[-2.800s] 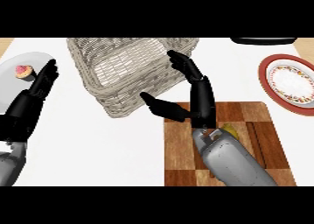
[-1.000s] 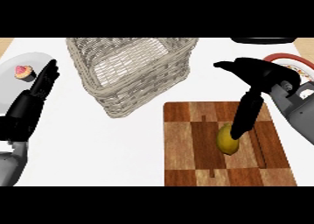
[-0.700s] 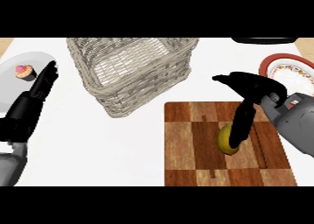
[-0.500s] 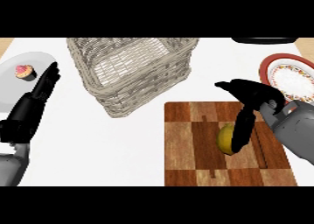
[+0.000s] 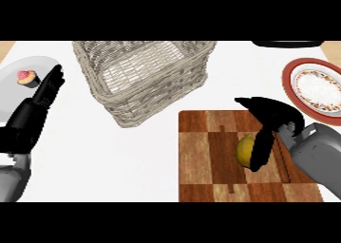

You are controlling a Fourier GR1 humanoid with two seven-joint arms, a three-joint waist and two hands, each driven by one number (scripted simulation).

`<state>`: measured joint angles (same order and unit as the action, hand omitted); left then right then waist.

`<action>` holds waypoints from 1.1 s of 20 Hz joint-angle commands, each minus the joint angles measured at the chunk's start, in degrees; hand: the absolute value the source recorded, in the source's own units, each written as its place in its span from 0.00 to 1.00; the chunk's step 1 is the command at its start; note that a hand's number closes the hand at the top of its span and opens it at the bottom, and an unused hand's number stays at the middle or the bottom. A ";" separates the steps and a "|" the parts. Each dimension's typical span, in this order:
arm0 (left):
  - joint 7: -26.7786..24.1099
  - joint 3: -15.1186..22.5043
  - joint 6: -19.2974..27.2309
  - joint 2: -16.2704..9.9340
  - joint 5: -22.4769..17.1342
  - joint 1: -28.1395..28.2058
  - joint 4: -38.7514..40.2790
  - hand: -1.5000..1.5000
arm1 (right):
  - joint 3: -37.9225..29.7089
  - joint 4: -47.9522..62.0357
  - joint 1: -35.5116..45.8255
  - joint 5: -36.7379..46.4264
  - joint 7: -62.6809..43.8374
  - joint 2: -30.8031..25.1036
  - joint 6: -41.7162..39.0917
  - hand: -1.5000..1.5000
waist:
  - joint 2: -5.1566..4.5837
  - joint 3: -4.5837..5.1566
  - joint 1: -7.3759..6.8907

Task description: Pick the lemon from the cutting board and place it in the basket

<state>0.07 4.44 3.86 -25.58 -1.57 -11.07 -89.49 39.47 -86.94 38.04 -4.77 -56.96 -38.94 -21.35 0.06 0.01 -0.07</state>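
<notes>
A yellow lemon [image 5: 245,148] lies on the wooden cutting board [image 5: 208,166] at the lower right. My right hand [image 5: 274,116] hangs over the board; its thumb reaches down along the lemon's right side and hides part of it, while the fingers point left above it. The fingers are fairly straight and do not wrap the fruit. The wicker basket [image 5: 145,76] stands at the back centre, holding nothing. My left hand [image 5: 40,102] rests open at the left, fingers up.
A grey plate [image 5: 12,80] with a pink cupcake [image 5: 27,77] sits at the far left, behind my left hand. A red-rimmed plate [image 5: 318,91] lies at the right edge. A dark object [image 5: 285,43] shows at the back right.
My right hand has come down from the basket onto the board and drawn closer to the lemon, with its forearm swinging in from the right. The left hand has hardly moved.
</notes>
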 commanded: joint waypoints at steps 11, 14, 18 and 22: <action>-2.67 -2.64 -2.46 3.90 3.76 2.27 0.69 0.50 | -5.39 1.07 -9.20 14.43 1.05 7.90 -3.12 0.00 | -0.04 0.01 0.00; 0.18 -3.16 -2.51 4.56 4.21 0.80 -0.41 0.50 | -8.15 -0.46 -12.40 15.99 2.96 6.11 -3.75 0.00 | 0.01 0.00 0.10; -1.47 -4.70 -5.18 4.45 3.34 0.49 1.26 0.50 | -9.69 -6.38 -12.04 14.66 -4.88 9.40 -8.44 0.00 | 0.08 0.03 0.22; 4.25 -5.30 -6.21 3.54 3.69 -0.84 -3.42 0.50 | -10.10 4.40 -13.75 20.68 4.32 10.89 -5.63 0.00 | 0.00 -0.03 -0.28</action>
<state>-0.53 -0.14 -0.67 -21.12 2.92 -11.91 -88.08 30.39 -85.65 25.31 13.56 -52.36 -28.98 -25.45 0.03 0.02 -0.07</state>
